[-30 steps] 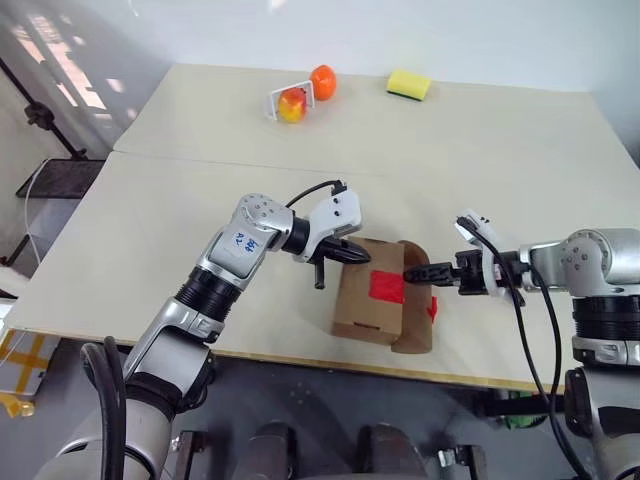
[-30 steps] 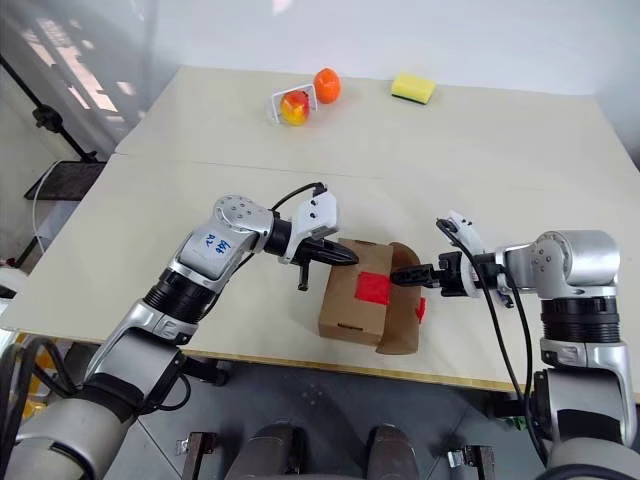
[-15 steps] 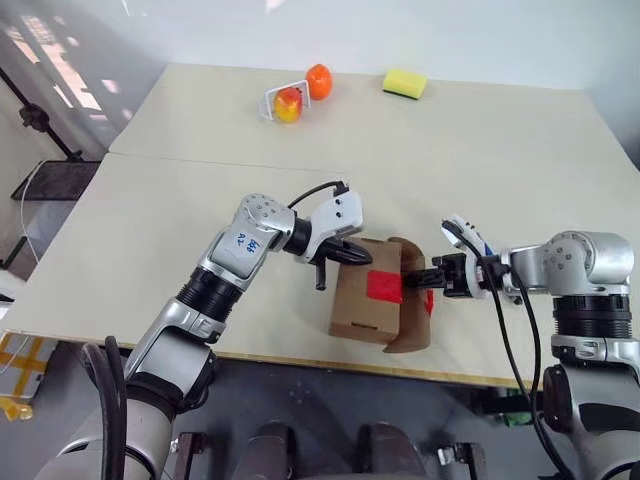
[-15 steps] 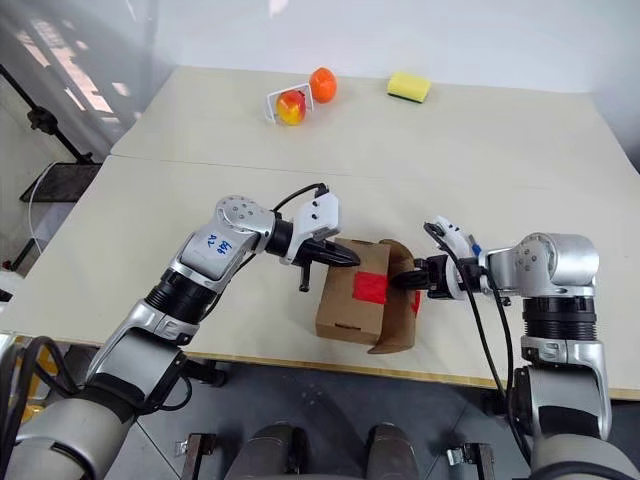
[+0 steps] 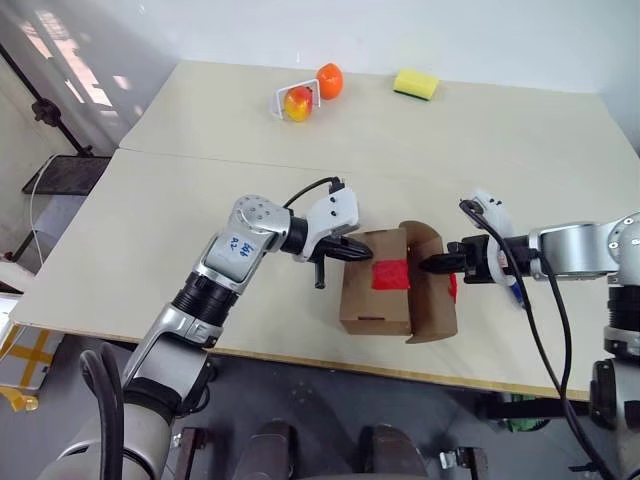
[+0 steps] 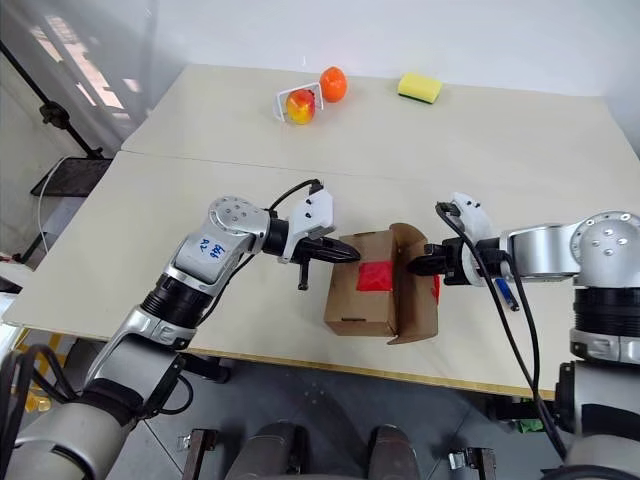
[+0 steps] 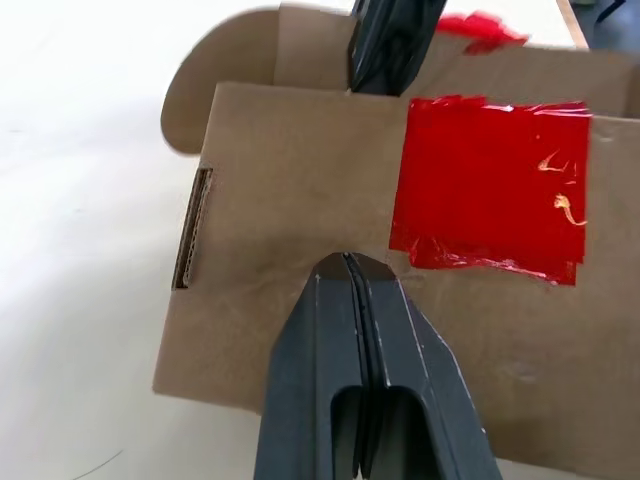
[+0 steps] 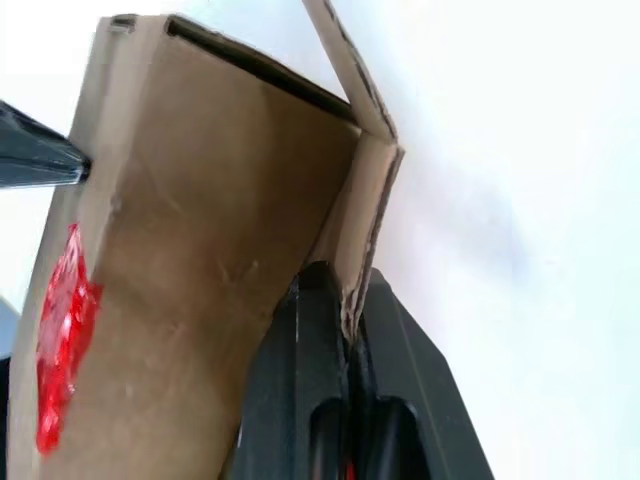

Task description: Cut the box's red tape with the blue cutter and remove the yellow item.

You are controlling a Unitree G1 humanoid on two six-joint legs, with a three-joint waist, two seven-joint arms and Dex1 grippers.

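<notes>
Standing near the table's point(image 5: 150, 230) front edge, the box point(image 5: 375, 300) is pressed on top by the closed left gripper point(image 7: 352, 262); its raised flap point(image 8: 345, 130) is pinched by the right gripper point(image 5: 436, 265).

- On my left arm's grey shell point(image 5: 240, 247) I see a white patch with blue handwritten marks; they look like a few characters, but I cannot make out which.
- The same patch shows from the right eye on that arm point(image 6: 211, 247), and I still cannot read it.
- The box point(image 5: 375, 296) carries no print that I can read; its faces are plain brown cardboard.
- The red tape point(image 7: 490, 180) is plain red, with no lettering on it.
- I find nothing else readable on the desk point(image 5: 200, 200).
</notes>
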